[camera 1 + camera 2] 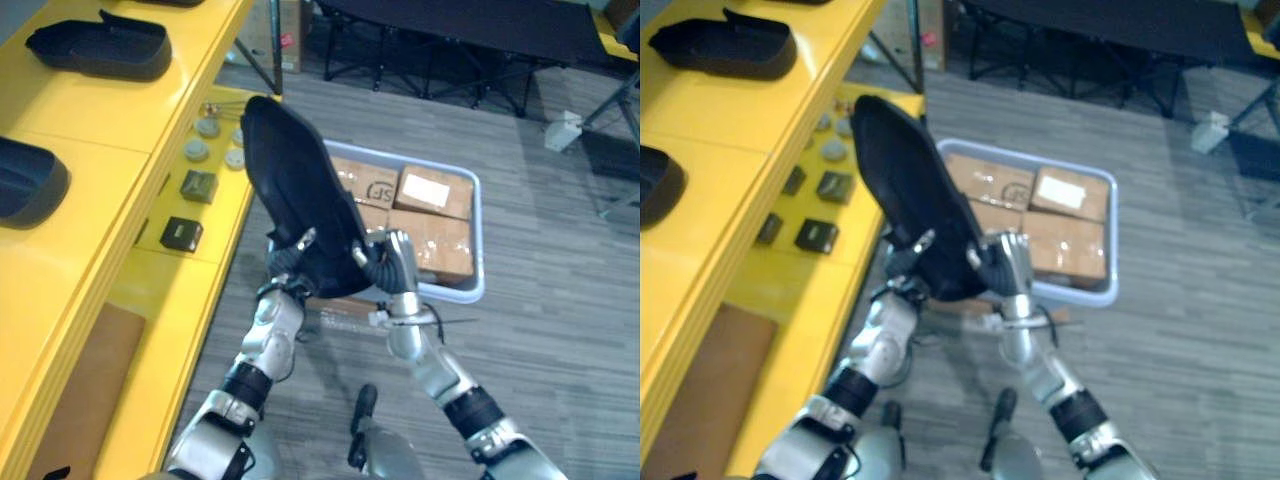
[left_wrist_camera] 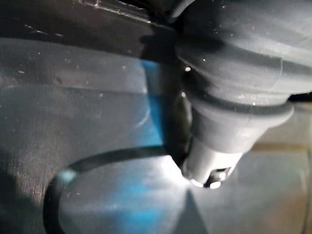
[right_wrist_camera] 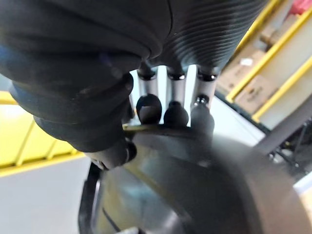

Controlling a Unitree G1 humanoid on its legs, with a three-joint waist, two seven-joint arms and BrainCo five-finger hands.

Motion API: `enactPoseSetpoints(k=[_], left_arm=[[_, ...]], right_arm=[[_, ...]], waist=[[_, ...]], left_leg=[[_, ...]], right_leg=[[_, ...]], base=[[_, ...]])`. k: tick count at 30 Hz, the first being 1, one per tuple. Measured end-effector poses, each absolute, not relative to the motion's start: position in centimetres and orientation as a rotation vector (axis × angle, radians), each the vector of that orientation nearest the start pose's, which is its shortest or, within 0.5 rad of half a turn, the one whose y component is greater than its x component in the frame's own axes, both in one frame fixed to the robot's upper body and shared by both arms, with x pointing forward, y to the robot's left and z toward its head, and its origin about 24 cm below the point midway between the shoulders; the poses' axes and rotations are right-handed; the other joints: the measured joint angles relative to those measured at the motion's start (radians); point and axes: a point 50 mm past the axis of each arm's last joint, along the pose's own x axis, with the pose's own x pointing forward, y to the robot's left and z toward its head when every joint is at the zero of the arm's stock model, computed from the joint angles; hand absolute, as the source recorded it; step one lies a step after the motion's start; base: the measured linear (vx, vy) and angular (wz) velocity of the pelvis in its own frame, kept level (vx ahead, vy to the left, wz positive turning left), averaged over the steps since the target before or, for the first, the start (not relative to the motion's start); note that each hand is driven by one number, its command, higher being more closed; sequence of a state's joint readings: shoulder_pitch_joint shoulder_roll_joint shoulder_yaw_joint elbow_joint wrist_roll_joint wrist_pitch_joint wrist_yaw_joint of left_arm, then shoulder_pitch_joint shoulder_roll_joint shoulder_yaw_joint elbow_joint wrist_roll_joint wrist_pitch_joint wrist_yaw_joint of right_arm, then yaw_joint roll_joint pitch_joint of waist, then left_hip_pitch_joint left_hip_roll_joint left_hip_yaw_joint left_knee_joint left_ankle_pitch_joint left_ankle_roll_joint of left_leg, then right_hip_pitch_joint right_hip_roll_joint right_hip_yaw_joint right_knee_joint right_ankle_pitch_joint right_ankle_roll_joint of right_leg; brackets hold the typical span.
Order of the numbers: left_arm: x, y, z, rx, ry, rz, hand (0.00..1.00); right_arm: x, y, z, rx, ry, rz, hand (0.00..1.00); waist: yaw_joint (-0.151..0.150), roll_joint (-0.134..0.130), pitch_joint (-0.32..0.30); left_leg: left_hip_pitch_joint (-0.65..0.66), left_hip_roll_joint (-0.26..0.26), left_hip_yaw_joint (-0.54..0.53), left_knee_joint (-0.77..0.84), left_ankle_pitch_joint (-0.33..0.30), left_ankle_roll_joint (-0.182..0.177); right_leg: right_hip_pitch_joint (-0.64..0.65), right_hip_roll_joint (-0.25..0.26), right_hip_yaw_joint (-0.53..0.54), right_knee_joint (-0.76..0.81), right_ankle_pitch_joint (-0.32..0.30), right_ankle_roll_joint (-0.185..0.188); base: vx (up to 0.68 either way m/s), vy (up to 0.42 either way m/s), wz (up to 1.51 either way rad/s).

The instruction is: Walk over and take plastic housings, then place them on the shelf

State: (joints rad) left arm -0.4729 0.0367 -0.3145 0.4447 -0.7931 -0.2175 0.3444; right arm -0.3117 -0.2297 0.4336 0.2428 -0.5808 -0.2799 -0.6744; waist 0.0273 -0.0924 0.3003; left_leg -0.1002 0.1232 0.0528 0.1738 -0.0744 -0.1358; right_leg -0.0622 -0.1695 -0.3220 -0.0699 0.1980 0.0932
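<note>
I hold a large black plastic housing (image 1: 295,190) up between both hands, tilted, beside the yellow shelf (image 1: 110,120). My left hand (image 1: 290,258) grips its lower edge from the left, the thumb (image 2: 229,122) pressed on the housing's smooth face (image 2: 73,122). My right hand (image 1: 385,262) clamps the lower right edge, with its fingers (image 3: 168,107) curled over the housing's rim (image 3: 195,185). Three more black housings (image 1: 100,48) (image 1: 25,180) lie on the shelf's top level.
A grey bin (image 1: 478,240) of cardboard boxes (image 1: 420,210) stands on the floor behind the held housing. The shelf's lower level carries small black blocks (image 1: 182,233), round grey pieces (image 1: 196,149) and a brown board (image 1: 90,385). Black cot legs (image 1: 450,60) stand at the back.
</note>
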Motion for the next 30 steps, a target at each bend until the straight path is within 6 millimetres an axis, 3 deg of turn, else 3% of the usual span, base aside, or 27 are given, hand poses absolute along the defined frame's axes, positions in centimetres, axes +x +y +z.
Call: enactPoseSetpoints(k=[4, 8, 9, 12, 16, 20, 22, 25, 28, 30], left_arm=[[32.7, 8.2, 7.2, -0.489, 0.005, 0.074, 1.0], [32.7, 8.9, 7.4, -0.349, -0.032, 0.152, 1.0], [32.7, 9.6, 7.2, -0.297, -0.038, 0.2, 1.0], [32.0, 11.8, 7.0, -0.228, -0.069, 0.334, 1.0], [30.9, 14.4, 6.6, -0.06, -0.102, 0.496, 1.0], [29.5, 16.4, 6.7, 0.05, -0.158, 0.579, 1.0], [29.1, 17.3, 7.0, 0.061, -0.185, 0.605, 1.0], [27.8, 18.4, 7.3, 0.032, -0.232, 0.648, 1.0], [26.1, 18.8, 8.2, -0.015, -0.311, 0.652, 1.0], [24.7, 18.6, 8.7, -0.051, -0.358, 0.647, 1.0]], right_arm=[[27.6, -8.4, 10.8, -0.559, -0.701, -0.014, 0.0], [26.9, -8.1, 15.7, -0.358, -0.82, 0.053, 0.0], [27.1, -9.1, 18.0, -0.257, -0.854, 0.046, 0.0], [26.9, -11.9, 21.7, -0.081, -0.928, 0.029, 0.0], [25.9, -14.6, 24.5, 0.103, -0.999, 0.044, 0.0], [24.7, -18.3, 26.2, 0.204, -1.083, -0.09, 0.0], [24.2, -20.2, 26.1, 0.205, -1.086, -0.188, 0.0], [23.7, -22.7, 23.4, 0.164, -0.959, -0.295, 0.0], [22.7, -23.6, 17.9, 0.17, -0.722, -0.29, 0.0], [21.6, -23.4, 12.9, 0.234, -0.525, -0.324, 0.0]], waist=[[0.0, 0.0, 0.0], [0.001, -0.005, -0.001], [-0.001, -0.006, -0.001], [-0.001, -0.022, -0.012], [-0.007, -0.038, -0.023], [-0.015, -0.043, -0.065], [-0.016, -0.042, -0.088], [-0.02, -0.037, -0.117], [-0.035, -0.018, -0.13], [-0.043, 0.001, -0.14]], left_leg=[[0.002, 0.006, 0.002, -0.003, 0.0, 0.0], [0.025, 0.013, 0.009, -0.007, -0.003, -0.004], [0.037, 0.013, 0.012, -0.007, -0.006, -0.004], [0.048, 0.015, 0.028, -0.007, -0.01, -0.004], [0.069, 0.02, 0.037, -0.008, -0.014, -0.006], [0.086, 0.022, 0.04, -0.012, -0.021, -0.007], [0.089, 0.022, 0.042, -0.017, -0.022, -0.007], [0.099, 0.022, 0.049, -0.027, -0.025, -0.008], [0.1, 0.021, 0.054, -0.026, -0.032, -0.007], [0.104, 0.021, 0.062, -0.027, -0.037, -0.006]], right_leg=[[0.003, 0.008, 0.001, -0.008, 0.003, -0.001], [0.019, 0.015, 0.006, -0.009, 0.003, -0.002], [0.03, 0.015, 0.01, -0.009, 0.003, -0.002], [0.031, 0.016, 0.022, -0.009, 0.002, -0.003], [0.045, 0.02, 0.027, -0.009, 0.0, -0.003], [0.061, 0.021, 0.025, -0.009, -0.011, 0.0], [0.06, 0.021, 0.026, -0.009, -0.014, 0.001], [0.062, 0.021, 0.031, -0.009, -0.02, 0.006], [0.061, 0.02, 0.035, -0.009, -0.022, 0.009], [0.059, 0.02, 0.043, -0.009, -0.023, 0.011]], base=[[0.0, 0.0, 0.0], [0.0, 0.004, -0.05], [0.0, 0.016, -0.08], [-0.01, 0.015, -0.15], [0.0, 0.007, -0.05], [0.0, 0.0, 0.0], [0.0, 0.0, 0.0], [0.03, 0.012, -0.06], [0.02, 0.024, -0.04], [0.01, 0.023, -0.09]])
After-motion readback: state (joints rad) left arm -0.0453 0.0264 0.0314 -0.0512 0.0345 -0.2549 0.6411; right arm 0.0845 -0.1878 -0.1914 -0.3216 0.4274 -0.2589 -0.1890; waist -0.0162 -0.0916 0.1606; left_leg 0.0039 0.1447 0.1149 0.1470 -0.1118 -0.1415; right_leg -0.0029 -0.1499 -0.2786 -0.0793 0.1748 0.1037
